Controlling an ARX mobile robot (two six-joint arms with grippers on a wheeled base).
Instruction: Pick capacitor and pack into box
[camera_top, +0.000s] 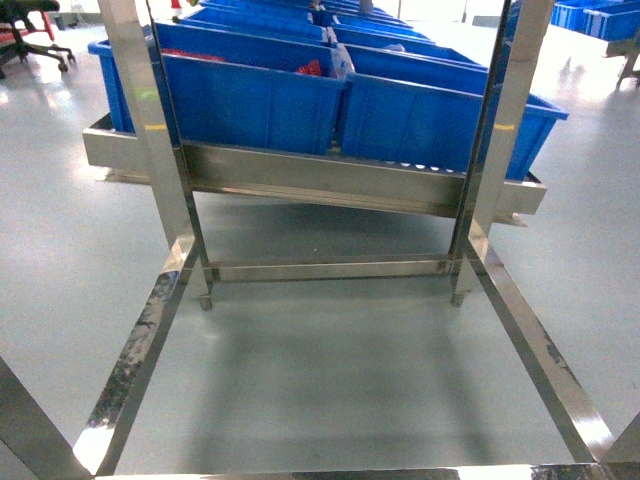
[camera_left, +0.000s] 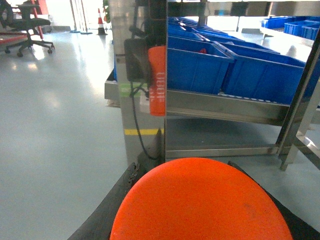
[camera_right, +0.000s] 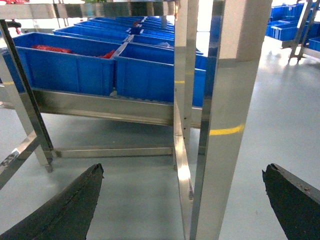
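A large round orange capacitor (camera_left: 200, 205) fills the bottom of the left wrist view. My left gripper (camera_left: 185, 167) is shut on it, with a dark finger (camera_left: 117, 202) showing on either side. In the right wrist view my right gripper (camera_right: 182, 170) stands wide open, nothing between its dark fingertips (camera_right: 85, 192), hanging over grey floor in front of a steel post (camera_right: 225, 125). The box is out of view in all three views. Neither gripper shows in the head view.
A steel rack (camera_top: 320, 180) carries rows of blue plastic bins (camera_top: 250, 95), some holding red parts (camera_right: 47, 48). Steel uprights (camera_top: 150, 130) and floor rails (camera_top: 130, 360) frame the space ahead. An office chair (camera_left: 30, 30) and a traffic cone (camera_left: 101, 22) stand far left.
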